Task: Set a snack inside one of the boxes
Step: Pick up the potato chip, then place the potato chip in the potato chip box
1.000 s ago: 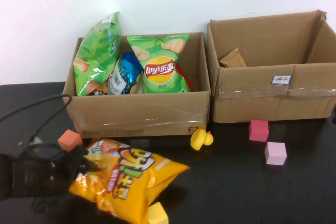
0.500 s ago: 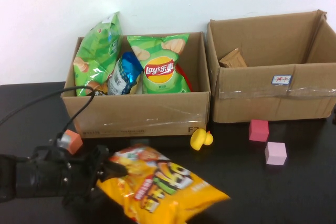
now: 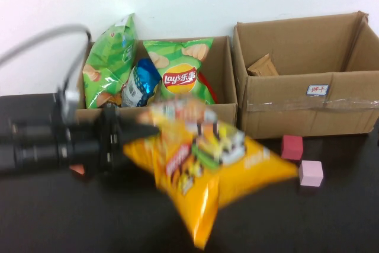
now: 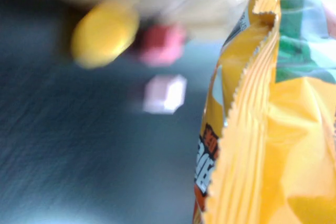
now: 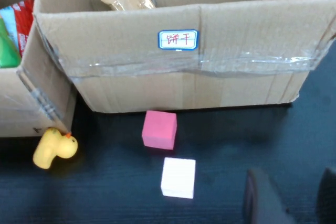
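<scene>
I see two boxes at the back of the table (image 3: 47, 217): the left box (image 3: 160, 128) holds green chip bags (image 3: 180, 78), the labelled right box (image 3: 308, 111) a brown packet (image 3: 263, 65). A duck (image 5: 54, 148), a pink cube (image 3: 291, 147) and a pale cube (image 3: 311, 173) lie in front of the boxes. My left hand (image 3: 145, 133) grips the yellow snack bag (image 3: 207, 164) by its edge, airborne before the left box. A second ago that bag lay on the table; it is now lifted and swung rightward. Of my right hand (image 5: 289, 198) only dark fingertips show, slightly apart, holding nothing.
</scene>
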Robot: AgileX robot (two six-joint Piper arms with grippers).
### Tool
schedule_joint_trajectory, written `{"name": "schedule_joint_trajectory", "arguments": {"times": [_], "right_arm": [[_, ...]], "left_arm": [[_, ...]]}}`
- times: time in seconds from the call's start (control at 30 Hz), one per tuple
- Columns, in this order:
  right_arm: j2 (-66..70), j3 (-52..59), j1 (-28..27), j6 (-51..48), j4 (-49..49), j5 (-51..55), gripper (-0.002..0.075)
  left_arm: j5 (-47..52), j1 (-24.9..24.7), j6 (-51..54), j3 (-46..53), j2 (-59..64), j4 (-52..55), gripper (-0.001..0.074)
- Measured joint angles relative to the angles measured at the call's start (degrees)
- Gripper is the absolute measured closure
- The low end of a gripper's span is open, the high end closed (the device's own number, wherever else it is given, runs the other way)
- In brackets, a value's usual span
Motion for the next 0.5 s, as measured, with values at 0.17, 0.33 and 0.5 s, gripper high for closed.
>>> {"name": "schedule_joint_trajectory", "arguments": {"times": [0.17, 0.33, 0.5], "right_arm": [[0.0, 0.0, 0.0, -0.12, 0.59, 0.05, 0.0505], [0.0, 0.0, 0.0, -0.12, 2.44, 0.05, 0.0505], [0.0, 0.0, 0.0, -3.18, 2.74, 0.14, 0.0505]], "left_arm": [[-7.56, -0.09, -2.04, -15.07, -1.06, 0.25, 0.044], [-22.96, -1.14, -3.74, -29.04, 2.39, 0.01, 0.044], [-33.0, -3.97, -3.8, -41.69, 10.86, -0.87, 0.044]]}}
